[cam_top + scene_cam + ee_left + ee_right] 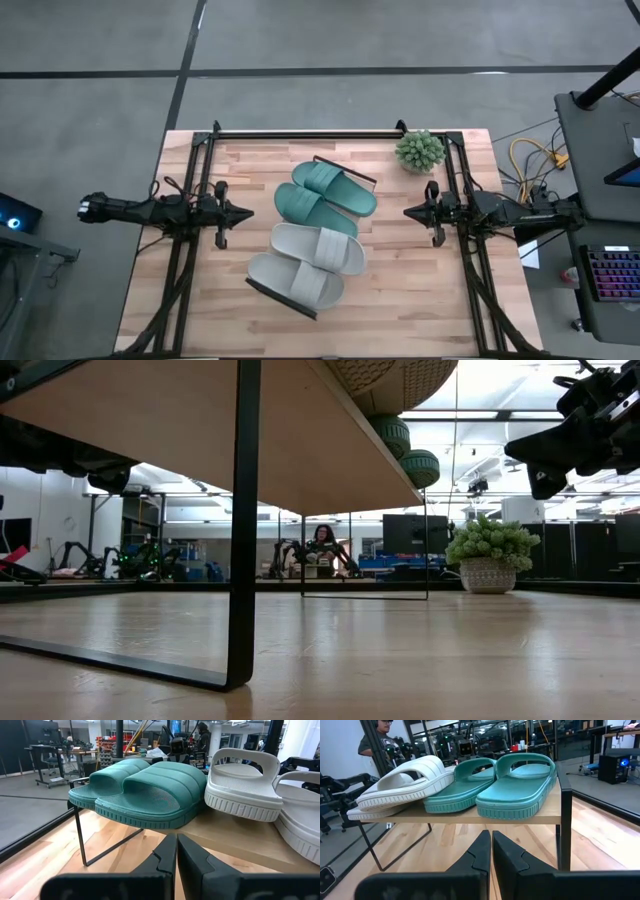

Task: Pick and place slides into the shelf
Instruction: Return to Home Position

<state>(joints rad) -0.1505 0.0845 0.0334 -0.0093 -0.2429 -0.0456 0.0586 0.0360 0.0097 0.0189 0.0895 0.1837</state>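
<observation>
Two teal-green slides (325, 195) and two light grey slides (305, 265) lie side by side, soles down, on the shelf (283, 298), a light-wood plank on thin dark legs in the middle of the table. The left wrist view shows the teal pair (145, 790) beside a grey one (245, 785). In the right wrist view the teal pair (515, 780) is nearest. My left gripper (245, 212) (176, 840) hovers shut and level left of the shelf. My right gripper (408, 211) (491, 837) hovers shut and level to its right. Neither touches anything.
A small potted plant (419, 150) (487, 555) stands at the table's far right, close to my right arm. The shelf's dark leg (245, 520) rises near the low camera. Bare tabletop (400, 300) lies around the shelf. A person (377, 740) stands beyond the table.
</observation>
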